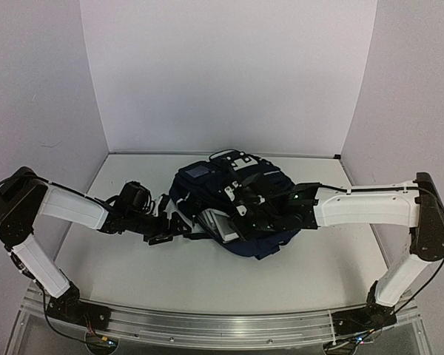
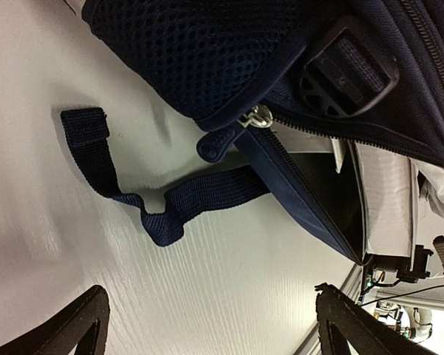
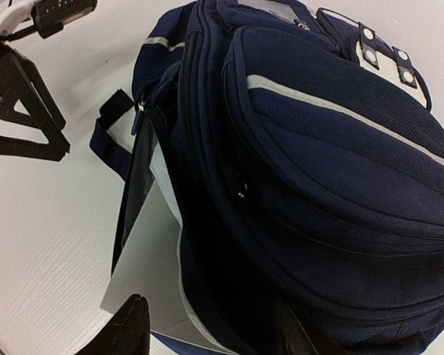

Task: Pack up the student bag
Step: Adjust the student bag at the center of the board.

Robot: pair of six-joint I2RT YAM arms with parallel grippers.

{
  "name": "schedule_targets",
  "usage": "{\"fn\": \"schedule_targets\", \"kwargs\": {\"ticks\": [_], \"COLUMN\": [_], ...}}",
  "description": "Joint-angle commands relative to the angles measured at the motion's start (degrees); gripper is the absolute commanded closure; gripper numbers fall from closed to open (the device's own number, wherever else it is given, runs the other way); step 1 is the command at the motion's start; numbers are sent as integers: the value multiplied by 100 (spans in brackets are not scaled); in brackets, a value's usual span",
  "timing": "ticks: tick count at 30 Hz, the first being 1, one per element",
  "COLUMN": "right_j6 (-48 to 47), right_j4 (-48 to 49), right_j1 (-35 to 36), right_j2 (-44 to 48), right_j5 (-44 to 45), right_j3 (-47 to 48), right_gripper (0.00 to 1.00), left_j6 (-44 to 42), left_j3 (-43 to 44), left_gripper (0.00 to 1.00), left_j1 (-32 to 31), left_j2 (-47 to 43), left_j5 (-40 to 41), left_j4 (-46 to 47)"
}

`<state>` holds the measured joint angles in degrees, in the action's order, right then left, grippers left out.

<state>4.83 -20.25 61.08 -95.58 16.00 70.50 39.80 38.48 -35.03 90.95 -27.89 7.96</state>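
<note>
**One navy backpack lying between two arms**

One student bag [image 1: 233, 214] lies on its side in the middle of the white, faintly ribbed table [image 2: 207, 281]. It is rounded and bulging, made of tightly woven navy fabric. Two thin pale stripes [image 3: 340, 111] cross it, and four metal studs [image 3: 366, 33] sit on a white tab. One side pocket is open mesh [image 2: 200, 52]. Next to it are one black plastic buckle [image 2: 348, 74] and one metal zip pull [image 2: 257, 116]. One ribbed webbing strap [image 2: 133, 203] curls loose on the table.

A flat grey slab [image 3: 144, 259] shows in the unzipped mouth; I cannot tell whether it is a book or the lining.

The left gripper [image 2: 211, 314] is spread wide with nothing in it, just beside the mouth. The right gripper [image 3: 207, 333] straddles the bag's edge, and I cannot tell whether it is gripping.
</note>
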Motion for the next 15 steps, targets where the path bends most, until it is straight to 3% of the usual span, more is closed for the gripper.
{"fn": "schedule_targets", "kwargs": {"ticks": [1,4,6,9,11,15], "right_j6": [-130,-126,-108,-12,55,264], "right_j4": [-154,-152,-146,-101,-45,130], "right_j1": [-6,0,2,4,3,3], "right_j2": [-252,-374,-452,-494,-465,-320], "right_j5": [597,867,1064,1382,1546,1705], "right_j3": [178,234,303,374,375,314], "right_gripper": [44,47,61,90,100,100], "left_j6": [-266,-392,-487,-634,-687,-786], "left_j3": [156,252,296,401,452,597], "left_gripper": [8,16,22,32,36,44], "left_j1": [31,28,31,26,22,20], "left_j2": [245,287,265,282,338,629], "left_j5": [-138,39,282,607,651,620], "left_j4": [878,996,980,899,973,1244]}}
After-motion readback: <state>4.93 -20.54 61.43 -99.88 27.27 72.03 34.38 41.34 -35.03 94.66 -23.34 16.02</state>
